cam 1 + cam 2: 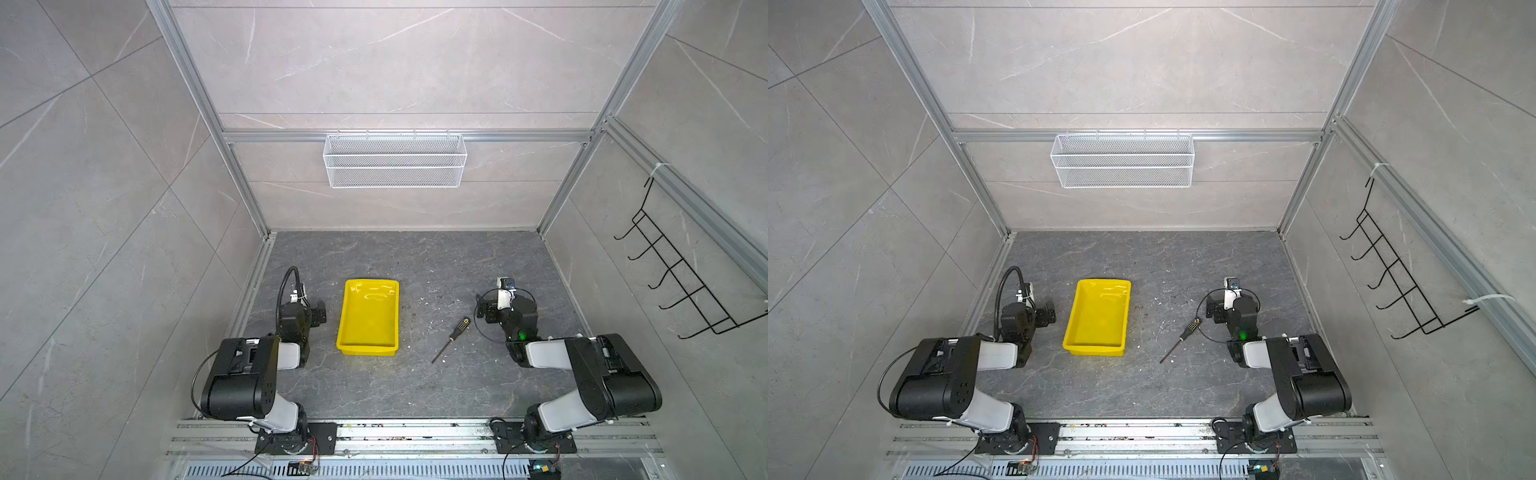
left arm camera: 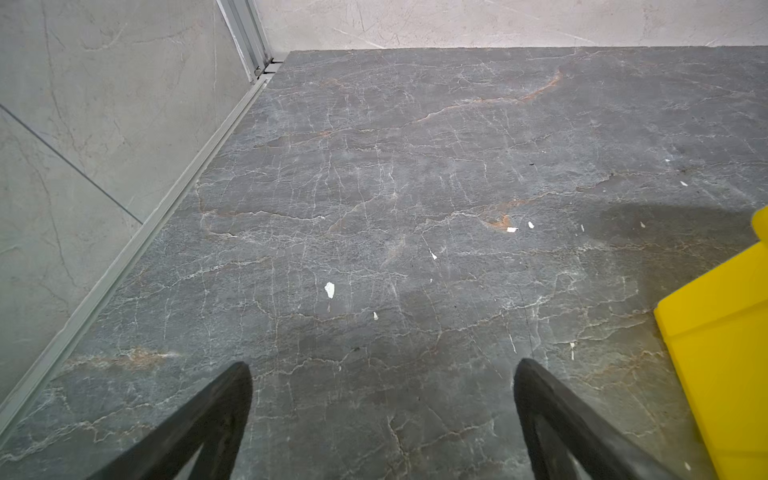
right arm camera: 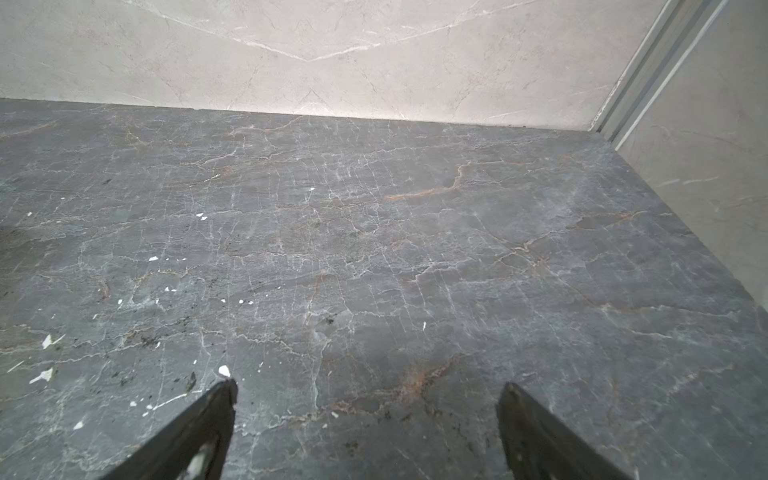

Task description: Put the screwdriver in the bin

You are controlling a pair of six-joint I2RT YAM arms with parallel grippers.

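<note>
**Workspace seen from above and from both wrists.** In both top views you see the slim screwdriver with a black, yellow-marked handle and thin dark shaft [image 1: 451,338]. It lies flat on the dark grey veined stone tabletop [image 1: 415,257], slanted, with its handle toward the right arm and its tip toward the near edge. The shallow rectangular bright yellow plastic bin [image 1: 368,353] sits well apart to the screwdriver's left, and bare tabletop lies between them. Nothing lies inside the bin's rolled rim.

The left gripper [image 2: 382,374] has its jaws wide with nothing between them. It hangs just beside the bin's outer wall, and the aluminium edge rail [image 2: 137,245] runs along its other side. The right gripper [image 3: 368,390] also has its jaws wide and holds nothing. It is near the screwdriver's handle without touching it. Ahead of each gripper you have open tabletop up to the pale back wall [image 3: 374,62], marked only by small white flecks [image 3: 45,376].
</note>
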